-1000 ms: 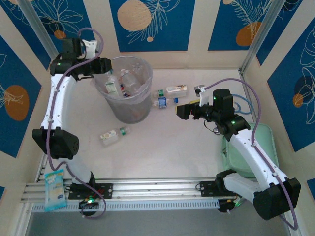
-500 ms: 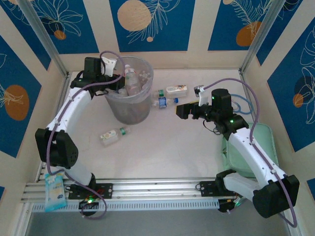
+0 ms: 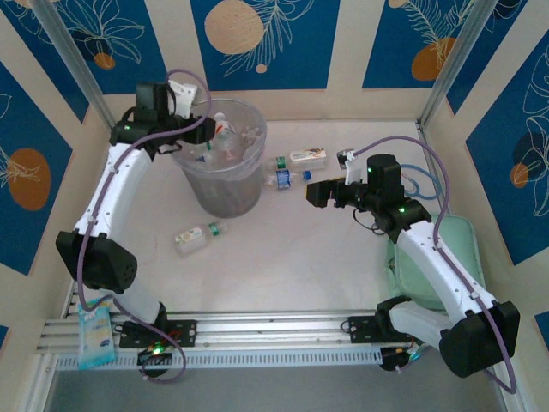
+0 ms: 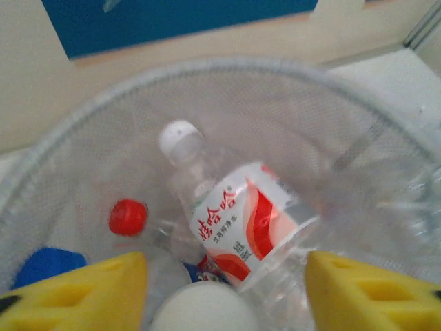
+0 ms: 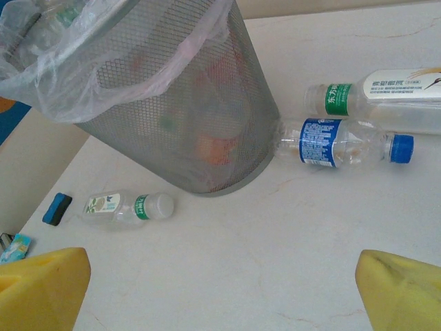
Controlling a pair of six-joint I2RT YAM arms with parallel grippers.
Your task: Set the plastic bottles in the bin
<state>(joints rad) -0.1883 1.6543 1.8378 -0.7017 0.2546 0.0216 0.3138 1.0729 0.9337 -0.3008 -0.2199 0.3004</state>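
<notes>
From above, the left jaws hang over the bin (image 3: 225, 193), and a loose bottle (image 3: 199, 234) lies flat on the desk (image 3: 283, 257). At the left wrist, the jaws stand wide, with a red-labelled bottle (image 4: 241, 221) slanting inside the bin, cap up-left, base blurred. At the right wrist, the jaws are wide and empty, and a blue-capped bottle (image 5: 337, 143) lies with its cap pointing right.

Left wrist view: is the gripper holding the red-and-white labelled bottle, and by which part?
Nothing looks held. The left gripper has its fingers spread, and the red-and-white bottle lies loose in the bin beyond them.
</notes>
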